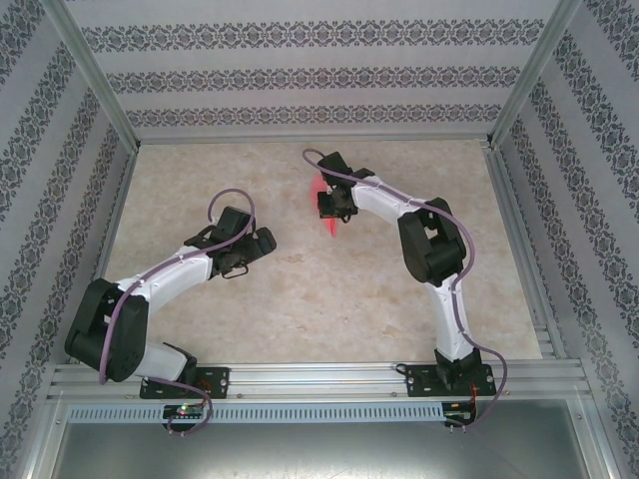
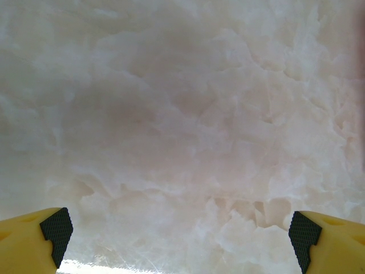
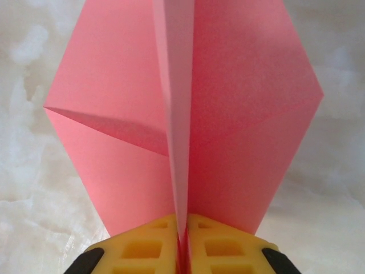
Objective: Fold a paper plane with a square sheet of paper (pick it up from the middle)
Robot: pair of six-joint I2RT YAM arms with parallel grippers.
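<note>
Right pincer (image 3: 182,242): you see it pinching folded paper (image 3: 245,114) at the crease; flaps fan out ahead;
Left pincer (image 2: 181,231): spread wide

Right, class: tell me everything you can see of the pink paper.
The pink paper is thin, matte, salmon-coloured and partly folded: a raised middle ridge, a wing spreading to each side, each with a slanting crease. The right hand pinches the ridge between its yellow fingers, over the pale marbled table.

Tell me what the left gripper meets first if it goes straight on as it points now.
Probably the table: the open left gripper faces its marbled top with nothing between, though depth is unclear.
</note>
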